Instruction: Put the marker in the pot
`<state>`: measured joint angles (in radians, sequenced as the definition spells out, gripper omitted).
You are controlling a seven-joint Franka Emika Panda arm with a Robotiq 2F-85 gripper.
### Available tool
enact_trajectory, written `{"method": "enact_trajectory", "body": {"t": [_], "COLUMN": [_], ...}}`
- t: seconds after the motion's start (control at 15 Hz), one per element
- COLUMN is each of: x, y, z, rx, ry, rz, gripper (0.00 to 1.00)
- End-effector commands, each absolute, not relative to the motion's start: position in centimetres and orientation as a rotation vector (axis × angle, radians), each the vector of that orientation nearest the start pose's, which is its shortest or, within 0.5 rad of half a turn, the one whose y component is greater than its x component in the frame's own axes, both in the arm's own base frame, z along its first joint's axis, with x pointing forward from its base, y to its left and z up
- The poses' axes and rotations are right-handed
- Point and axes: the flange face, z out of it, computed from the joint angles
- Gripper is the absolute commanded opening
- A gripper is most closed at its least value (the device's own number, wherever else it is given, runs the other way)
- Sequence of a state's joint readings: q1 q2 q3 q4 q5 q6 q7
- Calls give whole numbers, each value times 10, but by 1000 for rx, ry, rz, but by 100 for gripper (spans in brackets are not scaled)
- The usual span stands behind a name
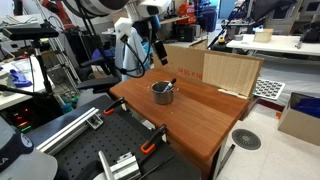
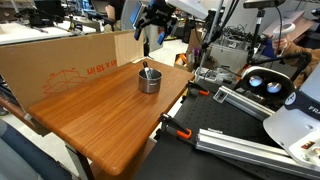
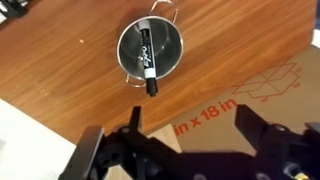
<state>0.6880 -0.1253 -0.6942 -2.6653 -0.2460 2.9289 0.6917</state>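
Observation:
The small silver-grey pot (image 1: 162,93) stands on the wooden table, seen in both exterior views (image 2: 149,79) and from above in the wrist view (image 3: 150,50). The black marker (image 3: 146,57) with a whitish band lies in the pot, its capped end sticking out over the rim; it leans in the pot in the exterior views (image 1: 169,87) (image 2: 146,69). My gripper (image 3: 188,118) (image 1: 150,42) (image 2: 152,25) is open and empty, raised well above and behind the pot, over the cardboard.
The wooden table (image 1: 200,115) has a cardboard panel (image 1: 215,68) (image 2: 60,60) along its back edge. Orange clamps (image 2: 180,128) grip the edge of the black board beside the table. Lab equipment and metal rails (image 2: 240,100) surround the table.

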Motion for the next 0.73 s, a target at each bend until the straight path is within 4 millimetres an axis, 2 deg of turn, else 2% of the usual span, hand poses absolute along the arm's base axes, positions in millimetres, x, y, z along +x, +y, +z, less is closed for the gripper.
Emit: {"method": "enact_trajectory", "body": {"t": [0.0,0.67], "x": [445,443], "y": [17,17], "z": [309,307], "rx": [-2899,-2902], "ry": [705,704], "rz": [-521,-511], "gripper": [100,100]}}
